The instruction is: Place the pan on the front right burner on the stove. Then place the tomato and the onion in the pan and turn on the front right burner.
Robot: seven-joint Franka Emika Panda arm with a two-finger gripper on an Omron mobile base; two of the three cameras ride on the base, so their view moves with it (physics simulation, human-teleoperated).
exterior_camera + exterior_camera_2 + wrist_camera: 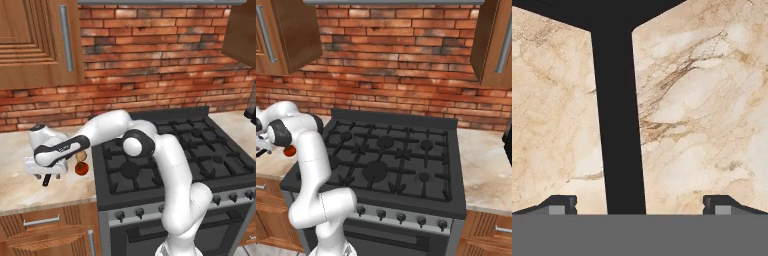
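Observation:
My gripper [47, 175] hangs low over the marble counter left of the stove [175, 150], fingers pointing down. In the hand view the gripper [639, 204] is open, and the pan's [617, 125] long black handle runs between the two fingertips [562, 204], nearer the left one. The pan's round rim crosses the top of that view. From the left base, just the handle's end [46, 180] pokes out under the hand. The red tomato [81, 169] and the tan onion [81, 157] lie on the counter beside the hand, near the stove's left edge. The tomato [290, 150] peeks out behind the arm.
The front right burner [424, 176] has a bare grate. A row of black knobs [401, 217] lines the stove's steel front. A wooden cabinet [40, 40] hangs above the counter, with a brick wall behind. A dark object [251, 107] stands at the far right.

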